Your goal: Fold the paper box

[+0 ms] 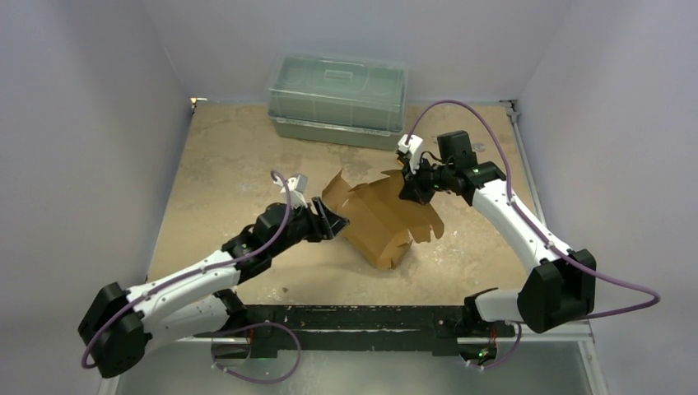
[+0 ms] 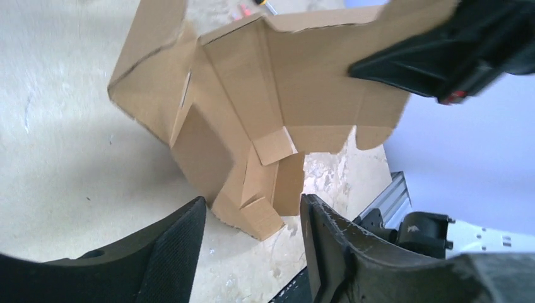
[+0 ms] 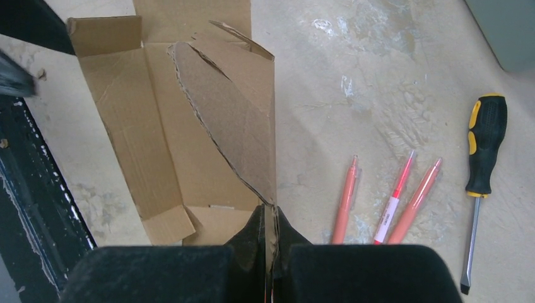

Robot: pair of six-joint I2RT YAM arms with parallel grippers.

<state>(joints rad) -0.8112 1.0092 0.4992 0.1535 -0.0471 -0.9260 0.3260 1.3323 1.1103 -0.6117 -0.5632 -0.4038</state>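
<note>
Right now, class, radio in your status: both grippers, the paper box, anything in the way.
Left gripper open, gripping nothing. Right gripper shut on paper box flap. Box partly folded, flaps splayed. Pens, screwdriver lie beside it, apart.

Half-folded brown paper box at the middle of the desk.
Plain thin cardboard, walls partly raised, scalloped flaps splayed open; it sits tilted, near corner down, far flap lifted.

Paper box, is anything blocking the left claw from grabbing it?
No, nothing visible is in the way. The left gripper is open, and a corner of the paper box sits right in front of its fingers. The right gripper is shut on a flap on the box's other side.
</note>
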